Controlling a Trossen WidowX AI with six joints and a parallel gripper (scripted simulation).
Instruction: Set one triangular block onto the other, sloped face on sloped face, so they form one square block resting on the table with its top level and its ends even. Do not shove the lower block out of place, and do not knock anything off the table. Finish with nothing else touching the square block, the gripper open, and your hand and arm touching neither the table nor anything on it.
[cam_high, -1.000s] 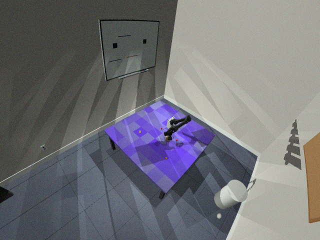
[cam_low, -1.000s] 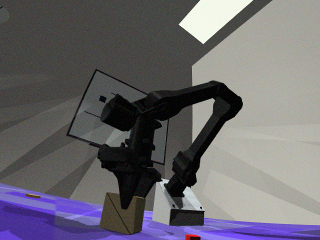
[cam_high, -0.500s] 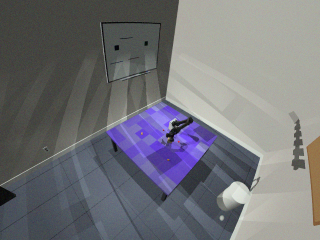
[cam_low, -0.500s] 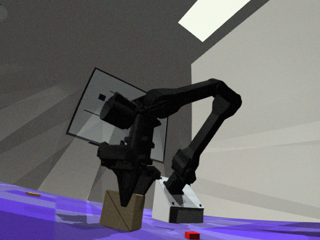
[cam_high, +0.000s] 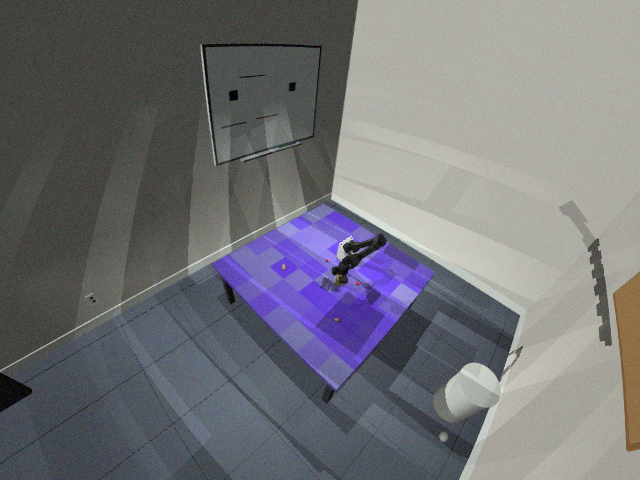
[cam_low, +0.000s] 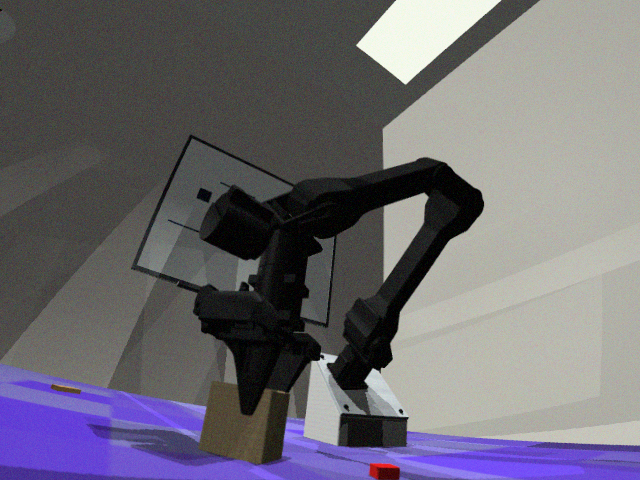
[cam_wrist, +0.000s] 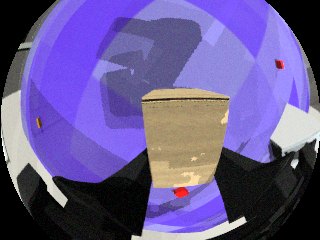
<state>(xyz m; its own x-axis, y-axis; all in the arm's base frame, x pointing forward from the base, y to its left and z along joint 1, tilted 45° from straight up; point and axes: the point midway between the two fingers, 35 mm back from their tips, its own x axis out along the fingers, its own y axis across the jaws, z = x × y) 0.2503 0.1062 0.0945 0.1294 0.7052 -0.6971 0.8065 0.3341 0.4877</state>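
Observation:
Two tan wooden triangular blocks stand together as one squarish block on the purple table. In the wrist view a thin dark seam runs across near the block's far edge, and the surfaces on both sides look nearly level. The ends look about even. The diagonal seam is hard to make out in the exterior view. My gripper points down and is shut on the upper triangular block, one finger on each side. The bottom appears to rest on the table; exact contact is unclear.
Small red cubes lie near the block, one to its right and another toward the white robot base. Orange pieces lie farther off, one at left and one toward the front.

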